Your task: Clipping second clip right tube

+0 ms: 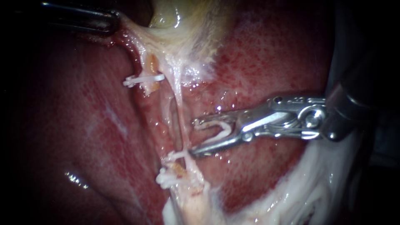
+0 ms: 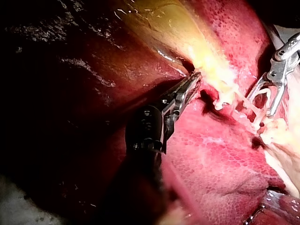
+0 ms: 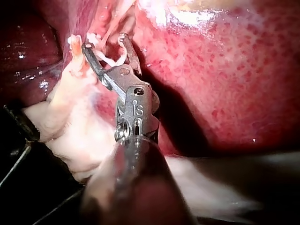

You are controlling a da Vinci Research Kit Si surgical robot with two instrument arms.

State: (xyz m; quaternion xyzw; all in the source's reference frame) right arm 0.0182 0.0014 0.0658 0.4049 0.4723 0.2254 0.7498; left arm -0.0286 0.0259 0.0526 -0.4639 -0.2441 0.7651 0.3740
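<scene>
The right tube [image 1: 178, 109] is a thin pale string. It runs down the middle from the gallbladder [image 1: 183, 25]. A small clip [image 1: 174, 157] sits low on it. My right instrument [image 1: 193, 137] has its jaws wide apart, with an open clip [image 1: 220, 130] held between them. The jaw tips are just beside the tube. My left instrument [image 1: 113, 20] has its jaws pinched together on the gallbladder's pale edge. The red liver [image 1: 266, 54] lies all around.
</scene>
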